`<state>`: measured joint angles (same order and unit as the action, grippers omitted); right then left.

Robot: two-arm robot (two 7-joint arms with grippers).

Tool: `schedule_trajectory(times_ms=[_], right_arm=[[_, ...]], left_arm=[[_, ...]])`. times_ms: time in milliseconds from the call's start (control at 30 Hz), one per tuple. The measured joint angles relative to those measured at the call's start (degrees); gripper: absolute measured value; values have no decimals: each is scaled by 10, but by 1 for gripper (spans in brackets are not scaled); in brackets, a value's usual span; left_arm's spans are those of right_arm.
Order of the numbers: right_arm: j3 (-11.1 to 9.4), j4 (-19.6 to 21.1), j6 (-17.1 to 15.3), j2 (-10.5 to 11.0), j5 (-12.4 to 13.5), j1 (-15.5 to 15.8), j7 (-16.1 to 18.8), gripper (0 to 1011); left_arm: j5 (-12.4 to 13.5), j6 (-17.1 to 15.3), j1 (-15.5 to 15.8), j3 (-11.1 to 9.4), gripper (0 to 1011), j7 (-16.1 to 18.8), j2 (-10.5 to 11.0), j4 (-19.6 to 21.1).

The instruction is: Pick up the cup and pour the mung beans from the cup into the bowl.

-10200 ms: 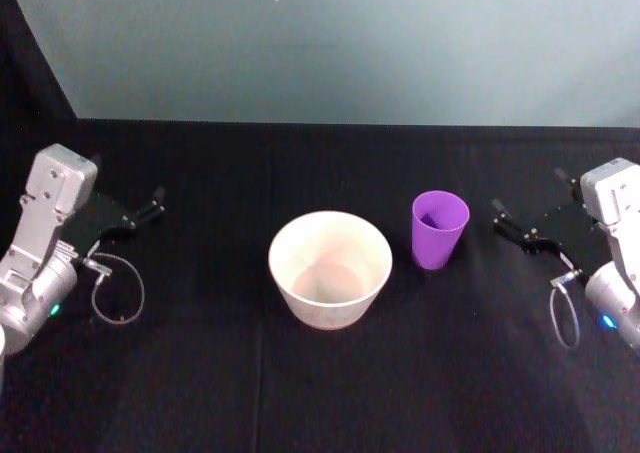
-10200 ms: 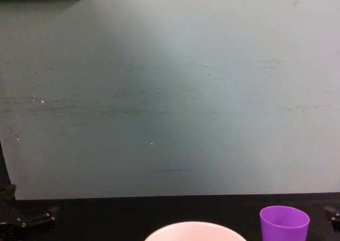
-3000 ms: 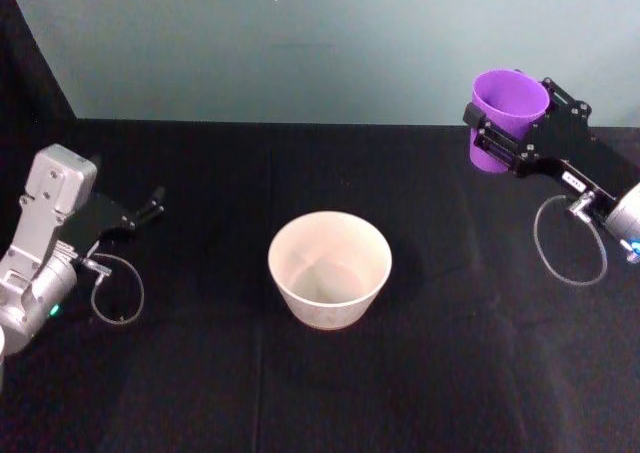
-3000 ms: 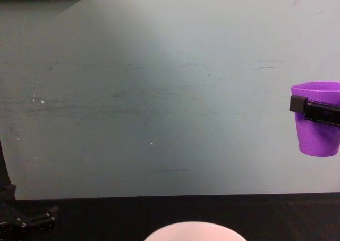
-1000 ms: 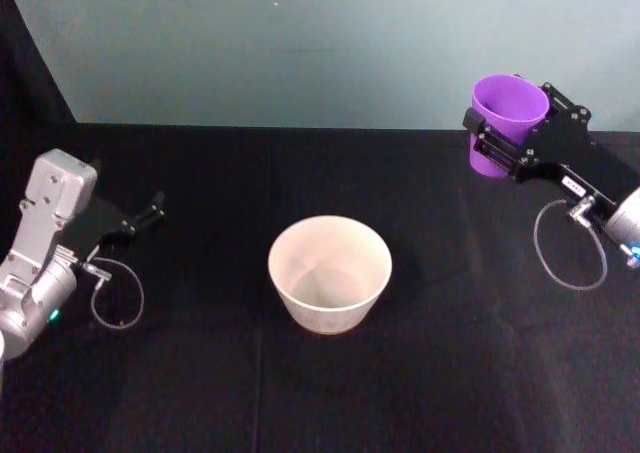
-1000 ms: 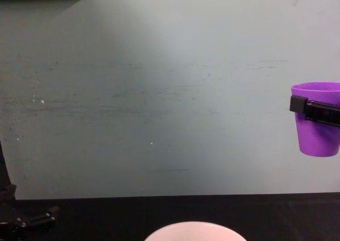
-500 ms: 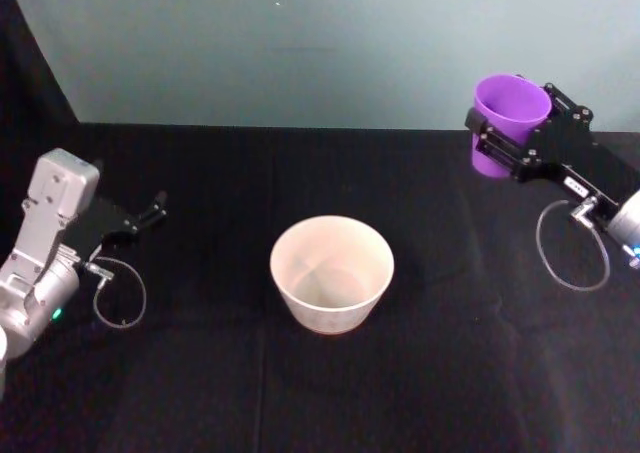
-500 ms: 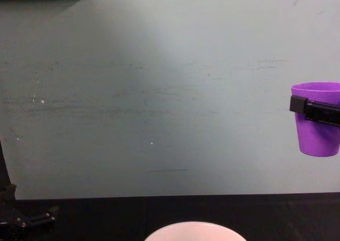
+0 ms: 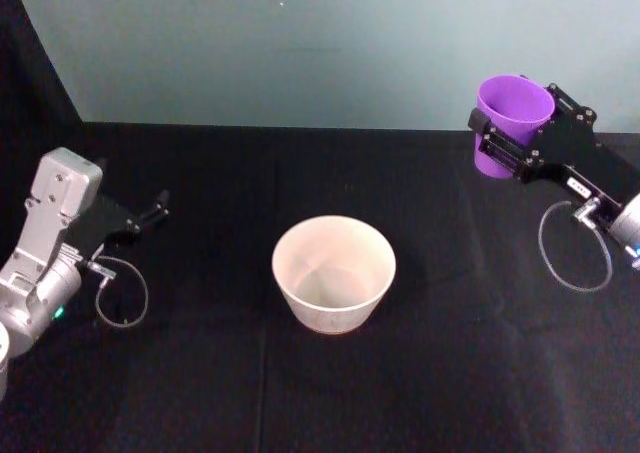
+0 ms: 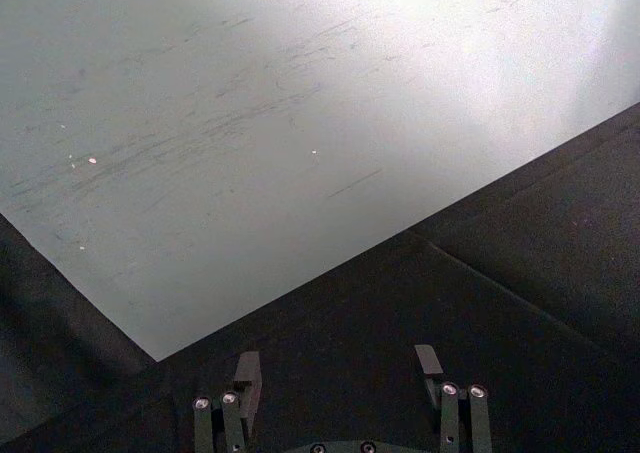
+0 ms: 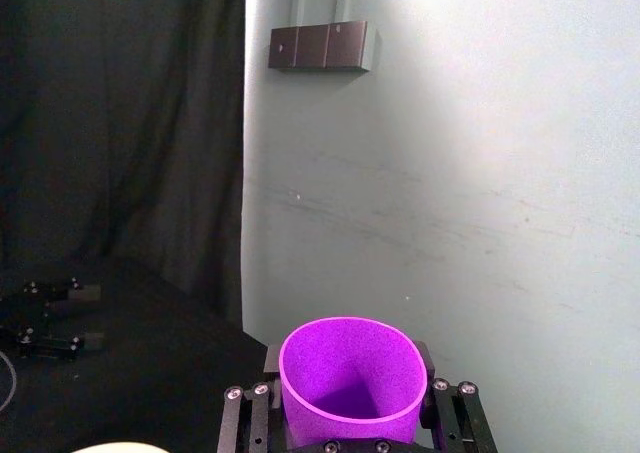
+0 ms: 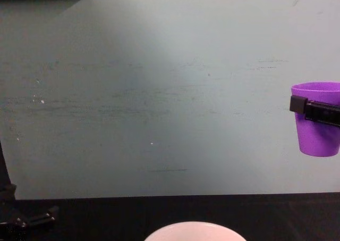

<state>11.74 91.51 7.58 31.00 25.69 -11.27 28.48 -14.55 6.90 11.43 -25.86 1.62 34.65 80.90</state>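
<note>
surface: black-clothed table (image 9: 200, 373) | on it: bowl (image 9: 335, 308), upright, near centre

The chest view's bottom edge cuts off all of the bowl (image 12: 194, 228) but its far rim, its right edge clips the cup (image 12: 317, 137), a black finger (image 12: 319, 112) of the right gripper (image 9: 512, 131) hides a band of the cup's wall, and what lies in the cup's shadowed bottom cannot be told.

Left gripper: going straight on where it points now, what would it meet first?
The way looks free: past the left gripper lies bare black table, then likely the wall.
</note>
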Motion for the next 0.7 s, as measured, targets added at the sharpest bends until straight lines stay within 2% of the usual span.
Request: schedule_trajectory(times_ms=[700], right_arm=[[0,0,0,0,0,0,0,735]], left_arm=[[0,0,0,0,1000,0,0,0]])
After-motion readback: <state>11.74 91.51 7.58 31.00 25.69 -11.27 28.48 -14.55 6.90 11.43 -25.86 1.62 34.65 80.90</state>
